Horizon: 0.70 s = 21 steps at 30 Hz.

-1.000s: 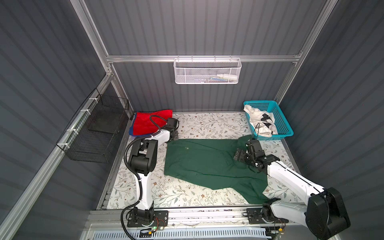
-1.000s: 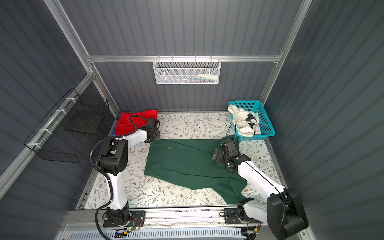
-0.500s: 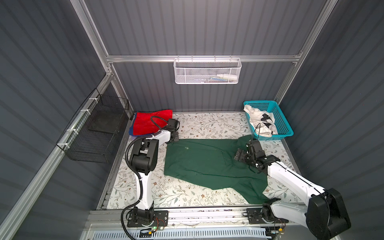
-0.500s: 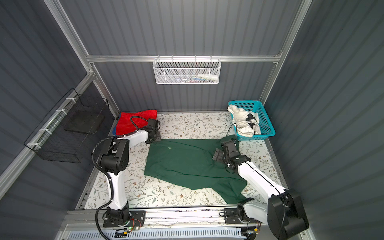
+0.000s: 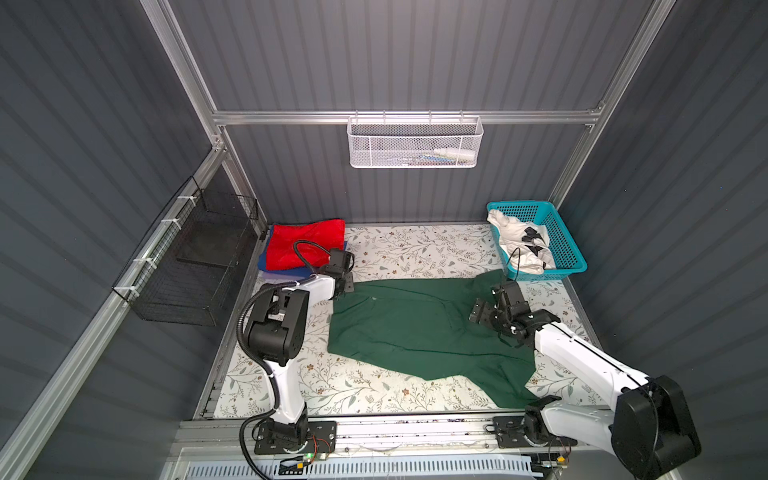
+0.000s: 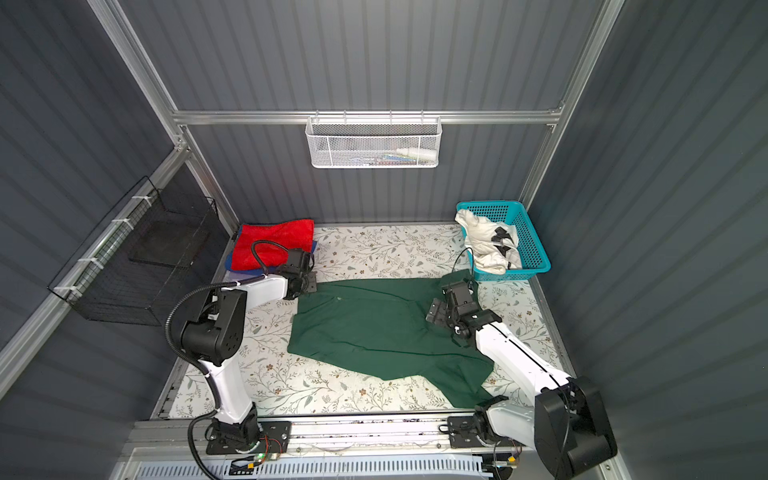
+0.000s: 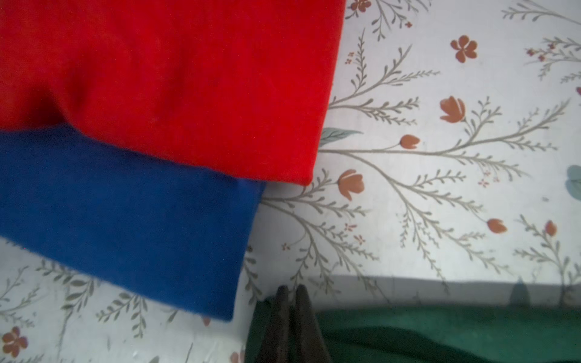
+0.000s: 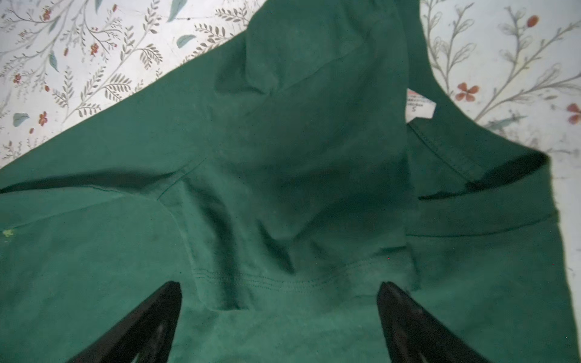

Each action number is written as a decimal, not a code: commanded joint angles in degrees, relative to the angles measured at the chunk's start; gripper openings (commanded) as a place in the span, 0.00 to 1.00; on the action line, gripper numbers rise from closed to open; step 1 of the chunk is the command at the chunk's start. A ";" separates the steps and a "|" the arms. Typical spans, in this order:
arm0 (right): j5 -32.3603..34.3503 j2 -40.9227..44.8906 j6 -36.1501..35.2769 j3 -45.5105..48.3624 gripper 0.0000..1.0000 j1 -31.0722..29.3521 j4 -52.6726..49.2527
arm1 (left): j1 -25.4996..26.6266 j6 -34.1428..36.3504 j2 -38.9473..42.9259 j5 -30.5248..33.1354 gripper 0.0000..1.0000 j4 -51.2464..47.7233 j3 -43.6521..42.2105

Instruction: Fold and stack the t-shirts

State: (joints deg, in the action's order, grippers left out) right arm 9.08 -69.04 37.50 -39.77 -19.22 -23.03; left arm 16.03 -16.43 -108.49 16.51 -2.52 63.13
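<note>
Over the last second little had shifted except the left gripper (image 7: 291, 297), whose jaws had come together on the far left corner of the green t-shirt (image 5: 415, 328); the cloth bunched up around its dark fingers. The right gripper (image 8: 279, 286) hung over the rumpled sleeve and collar end with its jaws spread wide, holding nothing. The green t-shirt lay spread across the middle of the floral table (image 5: 415, 253), one part trailing toward the near edge. It looked light, limp and prone to wrinkle, so it would likely sag from a single pinch. Hems and corners seemed the best places to take it, with a second hold at the opposite end to keep it taut. Against the far left wall the red t-shirt (image 5: 305, 243) lay folded on the blue t-shirt (image 7: 125, 220). The white t-shirt (image 5: 519, 245) sat crumpled in the turquoise basket (image 5: 548, 274), spilling over its rim. The white mesh basket (image 5: 415, 143) on the rail held a few small items too small to tell. The black wire basket (image 5: 187, 266) showed nothing inside.
</note>
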 commanded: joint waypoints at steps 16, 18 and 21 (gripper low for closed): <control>-3.76 -8.74 1.44 -8.57 0.99 -1.22 -8.35 | -0.48 2.37 -0.35 -9.01 0.43 7.95 0.96; -4.18 -8.96 1.51 -8.48 0.99 -1.25 -8.23 | -0.57 2.88 -0.83 -9.13 0.43 6.73 1.73; -3.98 -9.17 1.13 -8.64 0.99 -1.17 -8.43 | -0.56 3.07 -1.11 -8.18 0.39 5.25 2.27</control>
State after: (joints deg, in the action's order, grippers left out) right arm 5.69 -77.67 38.39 -47.75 -20.25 -30.46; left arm 15.77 -14.50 -108.57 8.49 5.45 63.79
